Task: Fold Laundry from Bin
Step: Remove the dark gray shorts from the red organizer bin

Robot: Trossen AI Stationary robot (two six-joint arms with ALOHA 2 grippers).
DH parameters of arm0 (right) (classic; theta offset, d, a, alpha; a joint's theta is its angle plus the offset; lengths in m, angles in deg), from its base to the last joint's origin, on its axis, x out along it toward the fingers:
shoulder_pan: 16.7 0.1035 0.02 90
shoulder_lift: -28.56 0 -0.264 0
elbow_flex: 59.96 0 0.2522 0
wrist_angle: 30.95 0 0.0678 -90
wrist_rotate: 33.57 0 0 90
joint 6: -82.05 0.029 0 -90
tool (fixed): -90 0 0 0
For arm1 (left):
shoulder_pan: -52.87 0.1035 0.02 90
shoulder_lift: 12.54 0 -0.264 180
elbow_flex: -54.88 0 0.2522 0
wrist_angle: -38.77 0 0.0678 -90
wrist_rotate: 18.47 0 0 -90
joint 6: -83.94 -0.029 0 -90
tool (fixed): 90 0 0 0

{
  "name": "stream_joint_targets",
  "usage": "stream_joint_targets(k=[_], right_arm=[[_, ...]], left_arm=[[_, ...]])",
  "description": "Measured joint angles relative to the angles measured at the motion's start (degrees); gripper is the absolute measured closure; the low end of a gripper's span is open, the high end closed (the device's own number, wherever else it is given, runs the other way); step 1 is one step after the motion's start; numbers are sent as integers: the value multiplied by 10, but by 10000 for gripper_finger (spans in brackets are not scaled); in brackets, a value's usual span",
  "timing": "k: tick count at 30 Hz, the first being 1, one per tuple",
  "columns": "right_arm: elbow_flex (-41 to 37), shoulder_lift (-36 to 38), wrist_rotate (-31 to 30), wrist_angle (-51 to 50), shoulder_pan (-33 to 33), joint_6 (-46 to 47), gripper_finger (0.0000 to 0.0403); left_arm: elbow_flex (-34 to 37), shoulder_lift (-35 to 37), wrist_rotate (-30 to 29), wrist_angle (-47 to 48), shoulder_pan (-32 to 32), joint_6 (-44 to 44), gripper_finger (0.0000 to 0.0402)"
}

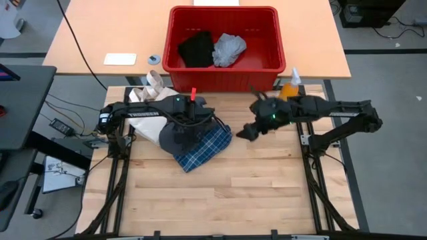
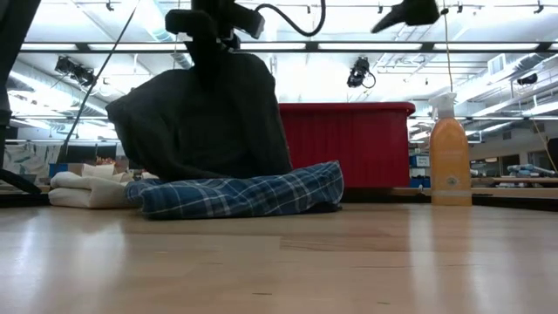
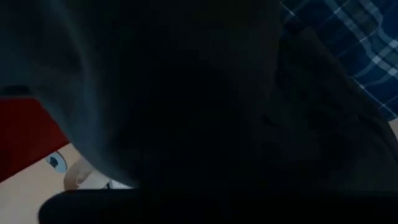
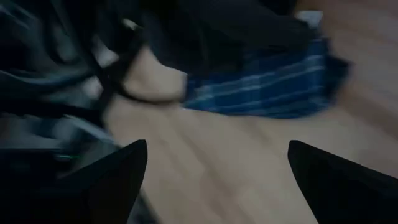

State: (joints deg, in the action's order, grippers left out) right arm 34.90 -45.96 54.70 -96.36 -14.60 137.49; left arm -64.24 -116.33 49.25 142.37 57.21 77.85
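plaid shirt (image 2: 244,195) lies on the table under the dark grey piece (image 2: 205,113) that the left gripper (image 1: 193,107) pinches and holds up, so lift slowly while the right gripper (image 1: 244,133), fingers wide apart, waits beside it.

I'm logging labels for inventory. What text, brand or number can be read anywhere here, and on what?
TROSSEN can be read on the left arm.
Orange spray bottle: its label shows only small pale marks, too small to read.
White card on the far table: blank or too small to tell.
Red bin: no visible lettering.
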Motion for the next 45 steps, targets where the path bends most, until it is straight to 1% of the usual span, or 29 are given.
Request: stream_joint_targets(k=[3, 5, 7, 10, 13, 16, 18, 19, 21, 23, 24, 30, 32, 35, 37, 40, 43, 45], right_arm=[[-3, -2, -69, -3, 55, -12, 7], [-23, -3, -101, 28, 100, -20, 7], [-62, -3, -133, 80, 142, -16, 7], [-145, -3, -199, 154, 192, 40, 7], [-251, -4, -266, 275, 218, 105, 7], [-355, -14, -314, 441, 222, 114, 7], [-413, -35, -336, 552, 214, 66, 10], [-435, -50, -336, 611, 208, 26, 13], [-457, -84, -328, 697, 194, -32, 19], [-457, -120, -324, 737, 180, -70, 28], [-449, -139, -323, 737, 172, -89, 32], [-363, -249, -315, 761, 122, -240, 54], [-333, -287, -303, 784, 106, -290, 55], [-287, -335, -264, 835, 84, -359, 56], [-265, -363, -246, 843, 72, -379, 56], [-242, -397, -229, 847, 56, -381, 56], [-223, -419, -230, 856, 49, -381, 56], [-212, -430, -248, 855, 48, -381, 56]], left_arm=[[0, 0, 0, -3, 0, 23, 369], [0, 0, 16, -12, 0, 32, 369], [0, 0, 37, -38, 0, 33, 369], [0, 0, 45, -70, 0, 38, 368], [0, 0, 46, -80, 0, 40, 368], [0, 0, 56, -91, 0, 40, 368], [0, 0, 71, -101, 0, 40, 367], [0, 0, 77, -105, 0, 40, 367], [0, 0, 88, -109, 0, 39, 367], [0, 0, 100, -110, 0, 39, 367], [0, 0, 101, -112, 0, 39, 367], [0, 0, 101, -113, 2, 38, 367], [0, 0, 102, -114, 3, 38, 367], [0, 0, 102, -115, 4, 40, 367], [-3, 0, 102, -111, 4, 43, 367], [-15, 0, 102, -106, 4, 61, 367], [-30, 4, 102, -106, 6, 83, 367], [-48, 5, 108, -109, 7, 103, 367]])
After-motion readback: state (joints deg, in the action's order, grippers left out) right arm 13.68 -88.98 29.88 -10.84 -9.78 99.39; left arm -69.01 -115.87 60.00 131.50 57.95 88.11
